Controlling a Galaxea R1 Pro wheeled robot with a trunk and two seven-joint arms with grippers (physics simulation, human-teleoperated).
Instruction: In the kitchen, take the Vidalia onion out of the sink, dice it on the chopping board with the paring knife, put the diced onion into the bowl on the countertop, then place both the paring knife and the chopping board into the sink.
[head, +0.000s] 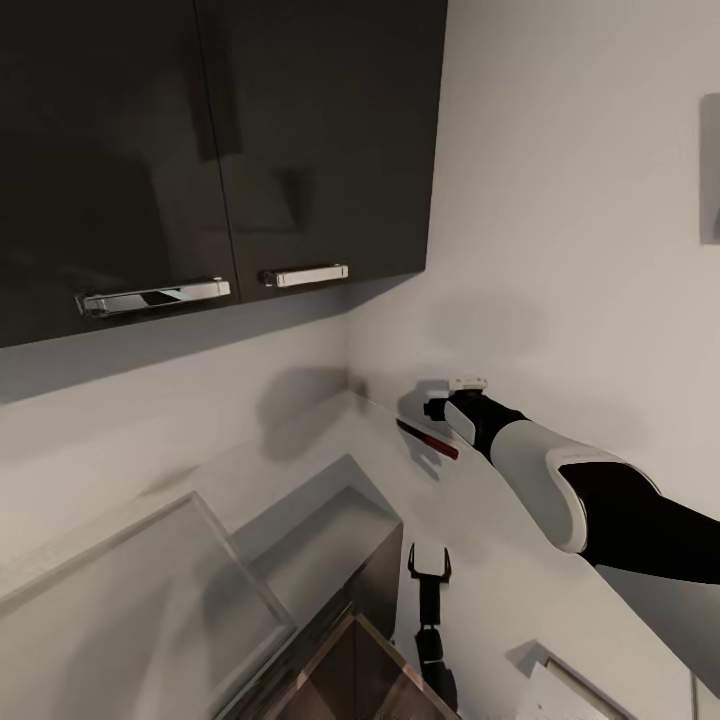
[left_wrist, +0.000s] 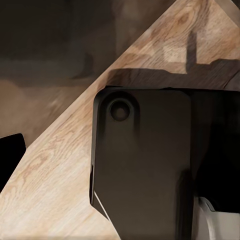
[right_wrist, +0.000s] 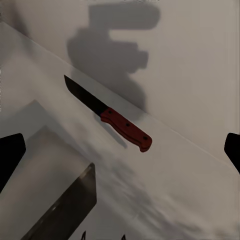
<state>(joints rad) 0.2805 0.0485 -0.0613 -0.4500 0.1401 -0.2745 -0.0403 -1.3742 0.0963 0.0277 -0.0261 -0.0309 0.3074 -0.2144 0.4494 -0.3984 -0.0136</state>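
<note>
While apart, paring knife (right_wrist: 111, 116) seemingly ahead of right gripper (head: 437, 407)

No readable text, label, brand, number or sign anywhere.

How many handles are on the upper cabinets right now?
2: one chrome handle on the left cabinet door, another on the door beside it. More may lie outside the head view.
</note>
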